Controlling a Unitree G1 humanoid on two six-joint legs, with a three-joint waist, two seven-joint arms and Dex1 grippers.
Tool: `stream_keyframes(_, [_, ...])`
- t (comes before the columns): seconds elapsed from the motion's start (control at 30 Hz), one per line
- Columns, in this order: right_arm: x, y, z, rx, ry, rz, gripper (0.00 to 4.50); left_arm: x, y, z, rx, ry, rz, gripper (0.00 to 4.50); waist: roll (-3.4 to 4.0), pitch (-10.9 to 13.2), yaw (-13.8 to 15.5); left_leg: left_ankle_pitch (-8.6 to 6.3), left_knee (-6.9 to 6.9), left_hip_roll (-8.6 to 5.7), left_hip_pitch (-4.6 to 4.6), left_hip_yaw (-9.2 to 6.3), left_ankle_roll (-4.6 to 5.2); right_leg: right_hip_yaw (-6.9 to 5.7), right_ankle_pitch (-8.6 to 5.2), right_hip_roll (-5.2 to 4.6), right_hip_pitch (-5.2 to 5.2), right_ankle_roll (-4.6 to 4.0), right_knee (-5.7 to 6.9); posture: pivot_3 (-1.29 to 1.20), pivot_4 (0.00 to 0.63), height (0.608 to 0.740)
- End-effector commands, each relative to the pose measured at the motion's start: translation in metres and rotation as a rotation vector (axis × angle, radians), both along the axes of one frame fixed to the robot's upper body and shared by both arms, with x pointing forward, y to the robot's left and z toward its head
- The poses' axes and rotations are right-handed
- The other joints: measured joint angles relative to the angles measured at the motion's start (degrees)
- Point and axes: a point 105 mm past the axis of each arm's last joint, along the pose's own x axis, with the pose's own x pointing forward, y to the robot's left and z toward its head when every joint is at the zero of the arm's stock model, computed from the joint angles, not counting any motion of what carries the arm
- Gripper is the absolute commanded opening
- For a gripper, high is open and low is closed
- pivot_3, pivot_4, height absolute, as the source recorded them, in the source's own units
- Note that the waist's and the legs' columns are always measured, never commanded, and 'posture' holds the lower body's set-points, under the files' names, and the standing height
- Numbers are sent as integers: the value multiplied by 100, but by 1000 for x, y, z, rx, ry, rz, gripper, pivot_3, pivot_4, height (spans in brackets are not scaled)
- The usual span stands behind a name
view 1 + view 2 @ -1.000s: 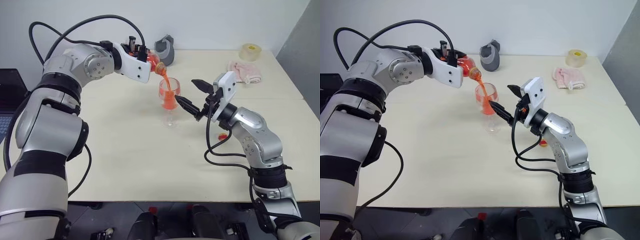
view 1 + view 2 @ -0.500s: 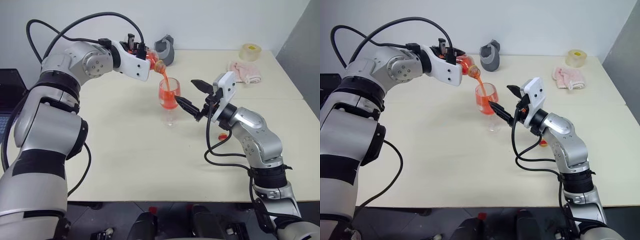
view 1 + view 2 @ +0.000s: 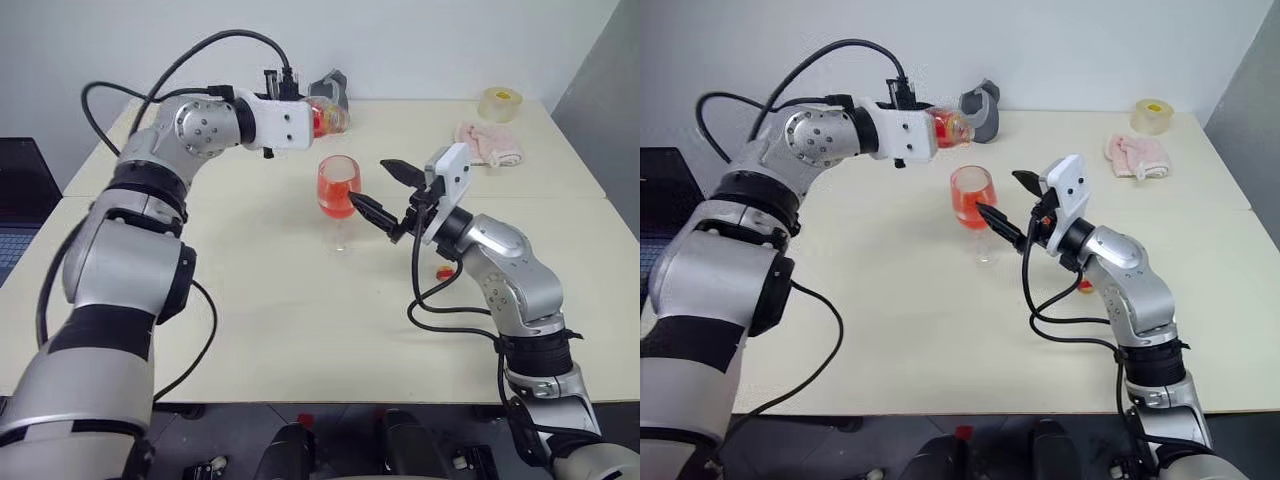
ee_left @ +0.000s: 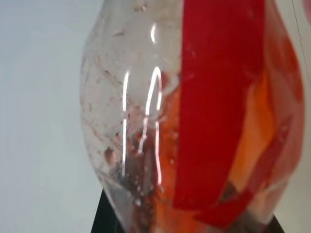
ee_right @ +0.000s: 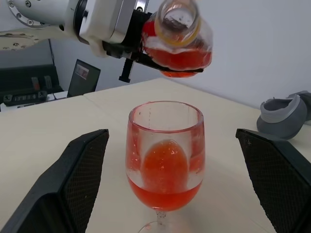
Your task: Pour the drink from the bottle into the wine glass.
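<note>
At far left a dark laptop (image 3: 18,195) sits off the cream table (image 3: 250,330). The left gripper (image 3: 305,120) is clamped tight on the small squat clear plastic bottle (image 3: 328,117), held level above and just behind the tall clear stemmed wine glass (image 3: 338,203); some translucent red-orange drink (image 5: 177,58) is in the bottle, with more in the glass bowl (image 5: 164,187). No stream shows between them. The bottle looks light and springy, likely slick where wet, best held round its belly. The glass is brittle and top-heavy when filled; its stem is the place to steady it. The right gripper (image 3: 382,190) stands wide apart, empty, flanking the glass without touching. A grey holder (image 3: 333,88), pink cloth (image 3: 488,143) and tape roll (image 3: 499,103) lie beyond
</note>
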Motion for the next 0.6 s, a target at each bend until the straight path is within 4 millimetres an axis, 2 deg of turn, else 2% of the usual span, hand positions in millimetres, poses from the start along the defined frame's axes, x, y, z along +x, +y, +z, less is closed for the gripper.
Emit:
stream_keyframes(0.03, [-7,3,14,18,-58,15,4500,-3,1,27,-197,19,-24,917,0,0,-14,0,0,0,0,0,0,0,0,0,0,0,1,0,150,740])
stream_keyframes(0.2, [-13,3,12,15,-56,45,4500,-2,2,44,-482,104,-49,917,0,0,-24,0,3,1,0,-1,0,0,0,0,-1,0,7,0,150,740])
stream_keyframes(0.3, [-24,4,6,-13,-47,98,4500,-1,10,44,-641,129,-45,917,-1,-2,-24,0,5,2,1,-2,0,0,0,-1,0,0,8,0,150,740])
stream_keyframes(0.47, [-48,0,-12,-69,-13,205,4500,-2,43,19,-832,165,62,917,2,-5,-37,0,9,12,4,0,0,5,0,-1,-2,0,19,0,150,740])
stream_keyframes(0.6, [-64,-3,-29,-132,1,260,4500,-11,82,-9,-969,170,215,917,1,-6,-47,0,9,51,5,6,0,7,0,5,-2,0,23,0,150,740])
